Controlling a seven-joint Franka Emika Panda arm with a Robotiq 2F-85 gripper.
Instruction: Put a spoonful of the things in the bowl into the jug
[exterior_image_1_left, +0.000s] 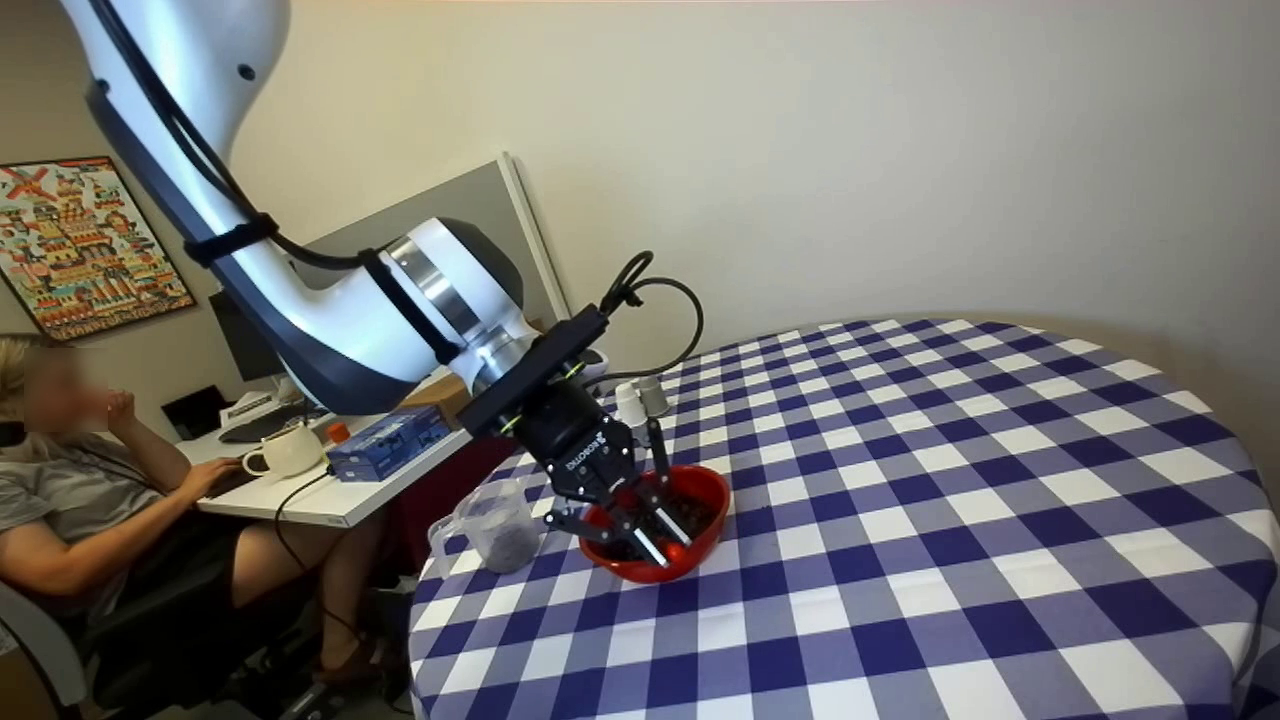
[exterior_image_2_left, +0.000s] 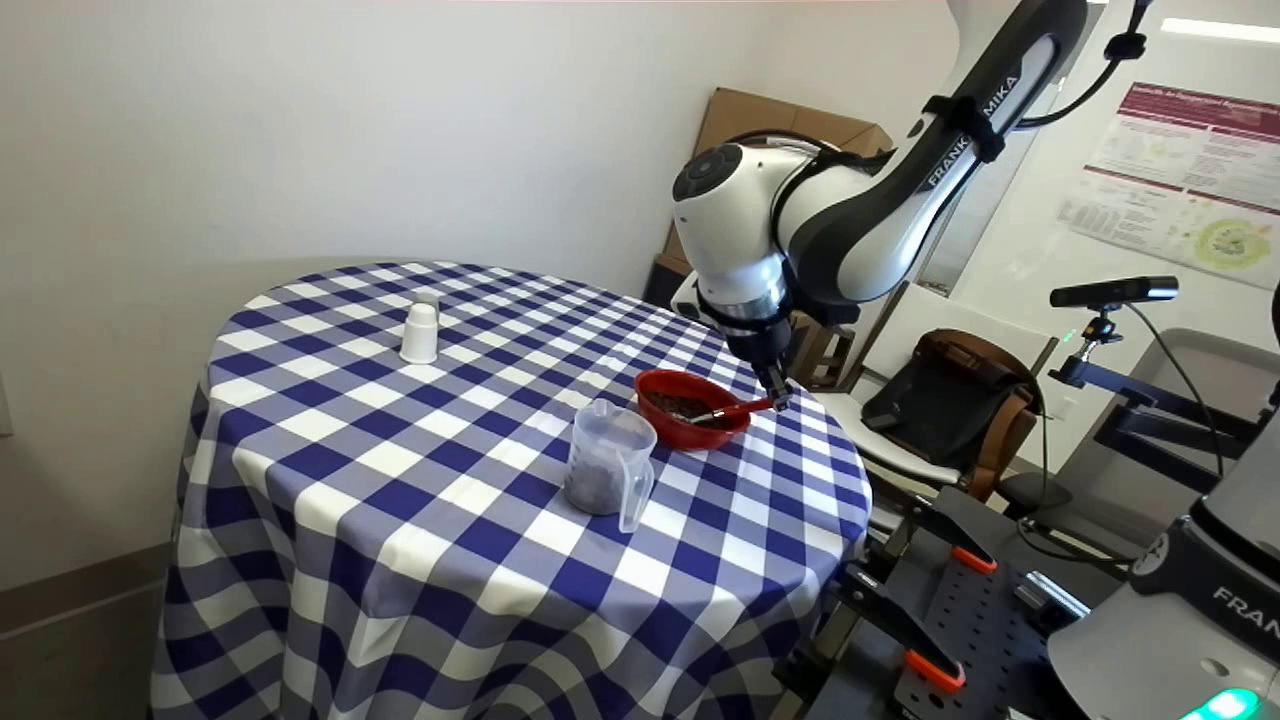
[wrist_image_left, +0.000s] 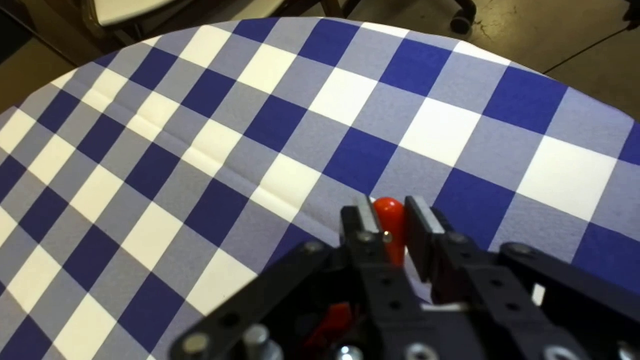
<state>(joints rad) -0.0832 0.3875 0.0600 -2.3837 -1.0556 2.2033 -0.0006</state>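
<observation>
A red bowl (exterior_image_1_left: 640, 573) (exterior_image_2_left: 672, 432) with dark brown bits (exterior_image_2_left: 668, 404) stands on the table in both exterior views. A spoon with a red handle (exterior_image_2_left: 745, 408) (wrist_image_left: 391, 220) lies tilted in it, its metal end among the bits and its handle over the rim. My gripper (exterior_image_1_left: 668, 548) (exterior_image_2_left: 778, 398) (wrist_image_left: 390, 212) points down at the handle's end; the handle fills the gap between the fingertips. A clear jug (exterior_image_1_left: 503, 535) (exterior_image_2_left: 608, 455) with a handle stands upright beside the bowl; what is inside is unclear. In the wrist view a little red of the bowl (wrist_image_left: 332, 320) shows behind the fingers.
Pale cups (exterior_image_1_left: 630, 403) (exterior_image_2_left: 420, 335) stand farther off on the checked tablecloth (exterior_image_1_left: 900, 480). The table's rounded edge is near the bowl. A person sits at a white desk (exterior_image_1_left: 320, 505) beside the table. A chair with a bag (exterior_image_2_left: 935, 400) stands behind the arm.
</observation>
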